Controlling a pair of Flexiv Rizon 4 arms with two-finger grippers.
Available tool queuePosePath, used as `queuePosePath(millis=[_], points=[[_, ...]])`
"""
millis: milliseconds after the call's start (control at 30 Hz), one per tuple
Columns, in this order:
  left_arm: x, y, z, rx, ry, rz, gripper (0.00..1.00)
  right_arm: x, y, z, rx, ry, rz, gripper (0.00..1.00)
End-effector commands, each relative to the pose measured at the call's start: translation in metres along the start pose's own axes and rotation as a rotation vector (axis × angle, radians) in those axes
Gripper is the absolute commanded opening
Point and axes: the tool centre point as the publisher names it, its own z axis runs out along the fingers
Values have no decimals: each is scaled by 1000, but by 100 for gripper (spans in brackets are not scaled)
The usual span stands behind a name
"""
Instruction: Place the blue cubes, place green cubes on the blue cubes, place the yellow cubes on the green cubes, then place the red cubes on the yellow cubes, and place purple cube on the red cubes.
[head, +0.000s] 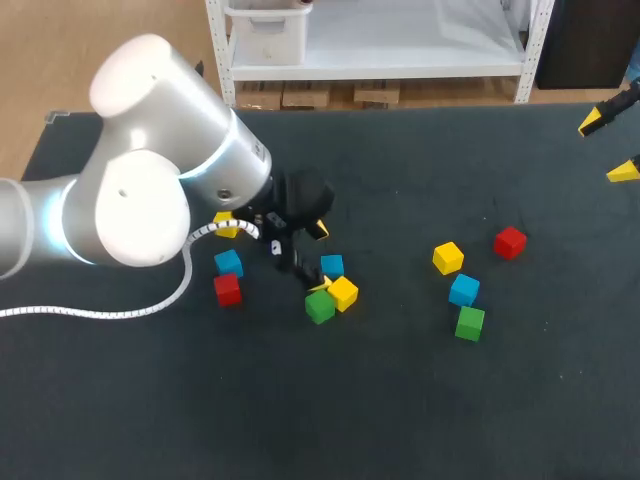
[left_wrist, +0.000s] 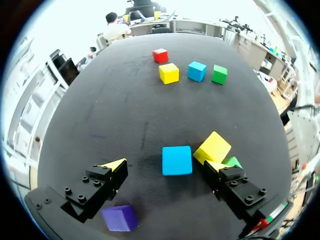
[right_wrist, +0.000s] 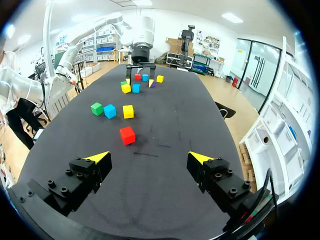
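Observation:
My left gripper (head: 300, 262) (left_wrist: 165, 165) hangs open low over the left cluster, with a blue cube (left_wrist: 177, 160) (head: 332, 265) between its fingers, untouched. A yellow cube (left_wrist: 213, 147) (head: 343, 293) and a green cube (left_wrist: 231, 161) (head: 319, 306) lie against one finger. A purple cube (left_wrist: 120, 218) sits under the other finger, hidden in the head view. Another blue cube (head: 229, 262), a red cube (head: 227, 289) and a yellow cube (head: 228, 224) lie beside the arm. My right gripper (head: 608, 147) (right_wrist: 149, 158) is open and empty at the far right edge.
A second group lies right of centre: a red cube (head: 510, 242) (right_wrist: 127, 135), a yellow cube (head: 448, 257) (right_wrist: 128, 111), a blue cube (head: 464, 290) (right_wrist: 109, 111) and a green cube (head: 470, 323) (right_wrist: 97, 108). The left arm's white cable (head: 150, 305) trails over the table's left side.

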Motion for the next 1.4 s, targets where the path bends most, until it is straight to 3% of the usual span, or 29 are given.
queuePosePath(millis=[33,267,600,633,700,833,1100,1200,1267,1300,1333,1400], points=[[2,2,0,-30,7,-82,100,-1,2,0,4,1,-1,100],[6,2,-5,-58,8,-129,100,-1,2,0,4,1,-1,100],[-4,-11,-2,-13,-44,-6,100,-1,2,0,4,1,-1,100],[-5,-11,-1,-12,-47,-3,91,-1,2,0,4,1,-1,100],[-5,-13,-1,-6,-48,1,49,-1,2,0,4,1,-1,100],[-5,-13,1,3,-49,2,51,-1,2,0,4,1,-1,100],[-3,-11,1,9,-51,10,45,-1,2,0,4,1,-1,100],[-3,-11,2,11,-55,11,36,-1,2,0,4,1,-1,100],[-3,-11,2,11,-56,12,26,-1,2,0,4,1,-1,100],[-3,-11,2,11,-56,12,18,-1,2,0,4,1,-1,100],[-3,-11,2,10,-57,13,3,-1,2,0,4,1,-1,100],[-4,-11,0,6,-59,14,0,-1,2,0,4,1,-1,100]])
